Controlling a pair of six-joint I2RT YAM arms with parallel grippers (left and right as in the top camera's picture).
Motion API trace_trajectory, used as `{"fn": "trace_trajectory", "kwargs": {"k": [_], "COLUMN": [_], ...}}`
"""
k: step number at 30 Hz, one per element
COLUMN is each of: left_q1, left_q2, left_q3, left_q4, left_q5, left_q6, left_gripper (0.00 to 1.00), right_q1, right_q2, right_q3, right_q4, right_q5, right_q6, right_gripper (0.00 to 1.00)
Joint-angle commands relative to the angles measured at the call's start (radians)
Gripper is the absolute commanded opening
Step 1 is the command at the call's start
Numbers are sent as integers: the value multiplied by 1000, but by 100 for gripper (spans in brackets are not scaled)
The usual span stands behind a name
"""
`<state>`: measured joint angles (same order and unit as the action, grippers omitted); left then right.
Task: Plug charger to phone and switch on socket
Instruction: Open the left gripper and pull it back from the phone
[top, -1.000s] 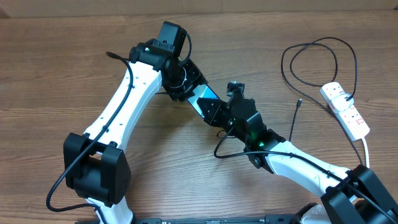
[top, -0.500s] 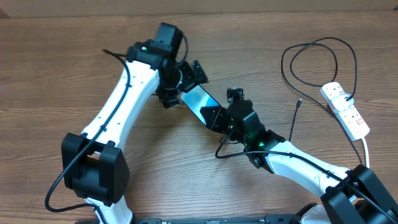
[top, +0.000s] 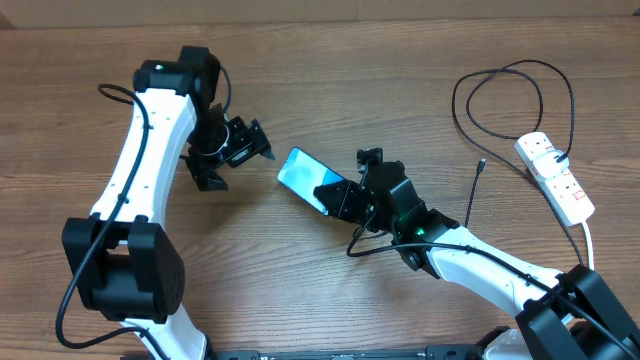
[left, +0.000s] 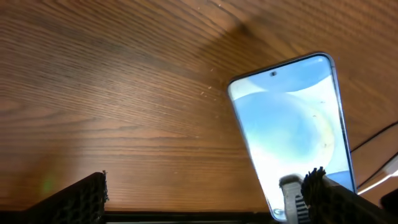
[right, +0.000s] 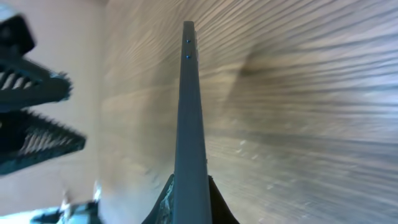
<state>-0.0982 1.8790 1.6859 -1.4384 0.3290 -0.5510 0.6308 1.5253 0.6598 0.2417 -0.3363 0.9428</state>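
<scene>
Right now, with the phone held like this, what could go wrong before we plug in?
1. Only the right hand holds the phone, pinching one end. The far end sticks out unsupported, so it may pivot or slip.
2. The left hand is open and apart from the phone, while the charger tip lies on the far side of the right arm. Reaching it may mean crossing that arm.

The left arm (top: 135, 150) and right arm (top: 490, 268) wear white shells, black joints and loose black cables.
</scene>
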Motion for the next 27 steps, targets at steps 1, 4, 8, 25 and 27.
{"fn": "trace_trajectory", "kwargs": {"k": [1, 4, 8, 25, 27], "left_q1": [-1, -1, -2, -1, -1], "left_q2": [-102, -184, -322, -930, -970], "left_q3": [18, 18, 18, -5, -32], "left_q4": [-29, -50, -58, -53, -55], "left_q5": [-51, -121, -204, -381, -381], "left_q6": [117, 118, 116, 106, 92], "left_gripper": [94, 95, 94, 98, 98], "right_q1": [-19, -65, -147, -199, -199], "right_q2": [-11, -13, -15, -506, -607], "right_q3": [15, 15, 15, 15, 15], "right_q4": [74, 114, 114, -670, -755], "right_q5": [-232, -425, -650, -282, -217], "right_q6": [4, 4, -1, -263, -262], "right_gripper": [4, 4, 4, 4, 4]}}
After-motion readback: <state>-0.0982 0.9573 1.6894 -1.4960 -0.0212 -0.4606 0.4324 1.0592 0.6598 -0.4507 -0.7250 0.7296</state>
